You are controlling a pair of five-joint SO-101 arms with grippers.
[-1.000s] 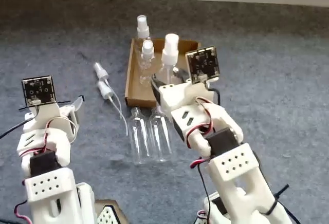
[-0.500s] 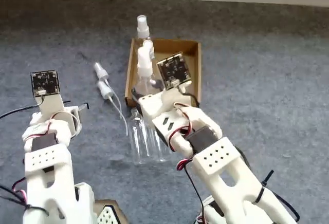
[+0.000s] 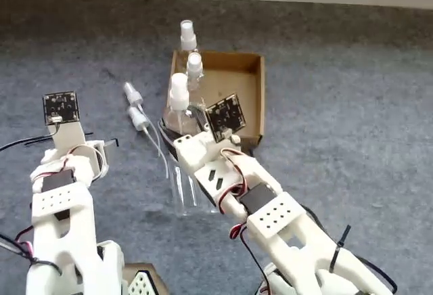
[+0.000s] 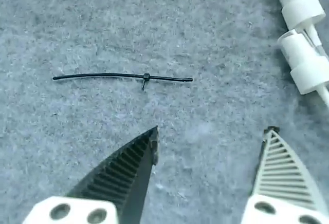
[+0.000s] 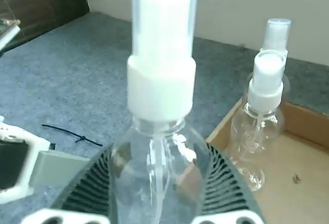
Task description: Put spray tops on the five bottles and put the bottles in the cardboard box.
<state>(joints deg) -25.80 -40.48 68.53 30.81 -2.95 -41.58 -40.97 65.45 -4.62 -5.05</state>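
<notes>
The left gripper (image 4: pixel 212 131) hangs low over the grey carpet (image 3: pixel 352 112) at the left of the scene, its claw spread wide and holding nothing. A thin black zip tie (image 4: pixel 123 76) lies flat on the carpet just beyond its tips. To the right of that, two loose spray tops (image 3: pixel 139 118) lie side by side, touching or nearly so, their thin dip tubes trailing toward the near side. Nearer and a little further right, two clear capless bottles lie on their sides, partly under the right arm. The right gripper (image 3: pixel 181 127) is clamped around the body of a capped bottle (image 5: pixel 159 167), holding it upright with its white spray top uppermost. This bottle stands at the near end of the left wall of the cardboard box (image 3: pixel 256 99); whether its base is inside or outside that wall I cannot tell. Inside the box, at its far left corner, a second capped bottle (image 3: pixel 194 72) stands upright. A third capped bottle (image 3: pixel 187 36) stands just past it, also inside the box.
</notes>
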